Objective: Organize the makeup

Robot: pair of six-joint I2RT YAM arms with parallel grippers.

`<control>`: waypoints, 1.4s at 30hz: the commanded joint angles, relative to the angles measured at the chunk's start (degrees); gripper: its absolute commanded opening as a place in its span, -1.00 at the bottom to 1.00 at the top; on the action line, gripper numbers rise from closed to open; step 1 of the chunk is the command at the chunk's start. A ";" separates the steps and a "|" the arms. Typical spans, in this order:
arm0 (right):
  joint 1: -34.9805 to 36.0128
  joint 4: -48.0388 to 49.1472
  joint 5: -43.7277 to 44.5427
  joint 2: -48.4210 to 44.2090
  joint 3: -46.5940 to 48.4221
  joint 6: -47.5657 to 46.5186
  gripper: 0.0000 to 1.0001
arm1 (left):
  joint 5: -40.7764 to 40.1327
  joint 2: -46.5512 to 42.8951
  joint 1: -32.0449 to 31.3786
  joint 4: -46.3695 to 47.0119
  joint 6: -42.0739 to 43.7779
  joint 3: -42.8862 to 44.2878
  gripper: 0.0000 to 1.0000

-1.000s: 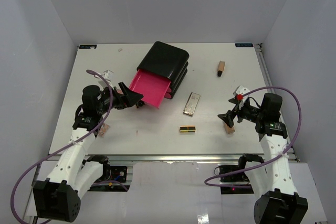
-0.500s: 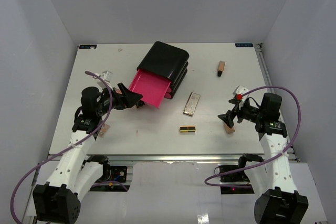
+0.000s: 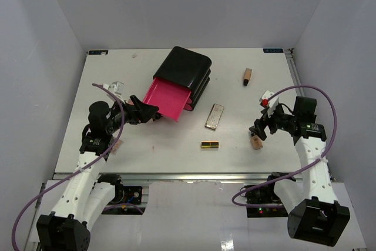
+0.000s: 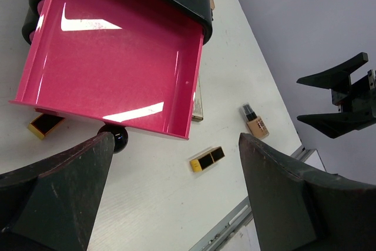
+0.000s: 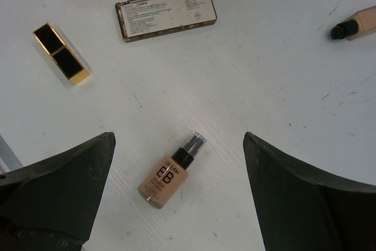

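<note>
The open pink drawer [image 3: 169, 99] sticks out of the black box [image 3: 183, 70]. My left gripper [image 3: 147, 111] is open and empty at the drawer's front left; in its wrist view [image 4: 176, 140] the drawer [image 4: 111, 63] is empty. A black-and-gold lipstick [image 3: 210, 144] [image 4: 206, 159] lies mid-table; a second lipstick [image 4: 46, 125] peeks from under the drawer. The beige palette [image 3: 215, 116] [image 5: 165, 13] lies right of the drawer. My right gripper [image 3: 258, 130] [image 5: 177, 140] is open just above a tan BB-cream bottle [image 3: 257, 143] [image 5: 170, 174]. Another tan bottle [image 3: 247, 76] [image 5: 355, 23] lies farther back.
A small pinkish piece [image 3: 116, 145] lies beside my left arm near the table's front left. The black box is a stack of round-edged tiers. The table's front edge [image 3: 194, 173] runs close in front of the lipstick and the BB bottle.
My right gripper has shifted slightly over the BB-cream bottle. My left arm has drawn a little to the left; its gripper stays at the drawer.
</note>
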 commanded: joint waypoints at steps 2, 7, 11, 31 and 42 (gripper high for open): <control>0.90 -5.42 1.15 2.70 3.55 -5.67 0.93 | 0.69 -1.61 0.06 1.65 0.04 -0.79 0.96; 2.62 -3.31 7.96 5.74 5.21 0.29 0.81 | 0.44 -2.13 0.14 1.74 0.04 -0.70 0.96; 5.32 -0.95 18.87 7.67 4.61 5.69 0.80 | 0.33 -2.40 0.06 1.74 0.04 -0.71 0.96; 12.06 1.86 36.74 10.49 -1.55 14.94 0.81 | 0.25 -2.48 0.13 1.83 0.05 -0.88 0.96; 14.30 3.88 33.12 16.90 -4.28 15.90 0.85 | 0.08 -2.42 0.06 1.74 0.12 -0.88 0.96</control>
